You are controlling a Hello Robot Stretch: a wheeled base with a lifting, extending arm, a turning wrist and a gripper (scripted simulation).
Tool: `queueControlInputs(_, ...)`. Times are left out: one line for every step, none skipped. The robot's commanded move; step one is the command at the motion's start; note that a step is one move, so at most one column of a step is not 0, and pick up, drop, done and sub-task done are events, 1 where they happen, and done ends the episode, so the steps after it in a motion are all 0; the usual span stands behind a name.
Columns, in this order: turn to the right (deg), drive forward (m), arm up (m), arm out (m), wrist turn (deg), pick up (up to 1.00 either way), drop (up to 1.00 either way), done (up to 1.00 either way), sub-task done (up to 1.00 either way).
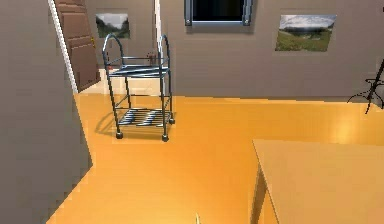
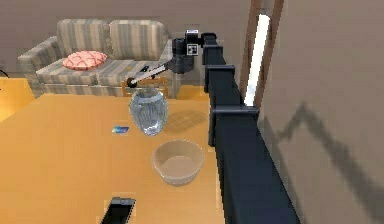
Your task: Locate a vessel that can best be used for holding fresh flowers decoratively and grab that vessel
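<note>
i've got the arm [image 2: 232, 130] run out over the wooden table [image 2: 60, 150] so the pincer [image 2: 137, 82] sits at the rim of the clear glass vase [image 2: 148, 112], my pick for flowers, standing upright just below the fingertips. can't tell if the fingers are spread or pressed together, touching the glass, or holding anything, since the vase rests on the tabletop. the shallow bowl [image 2: 178, 162] back toward me from the pincer looks too low for stems, so i skip it; the striped sofa [image 2: 100, 40] lies beyond the pincer.
</note>
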Motion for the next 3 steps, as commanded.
queueControlInputs(0.0,0.0,-0.26,0.0,0.0,0.0,0.0,0.0,0.0)
queueControlInputs(0.0,0.0,0.0,0.0,0.0,1.0,0.0,0.0,0.0)
queueControlInputs(0.0,0.0,0.1,0.0,0.0,0.0,0.0,0.0,0.0)
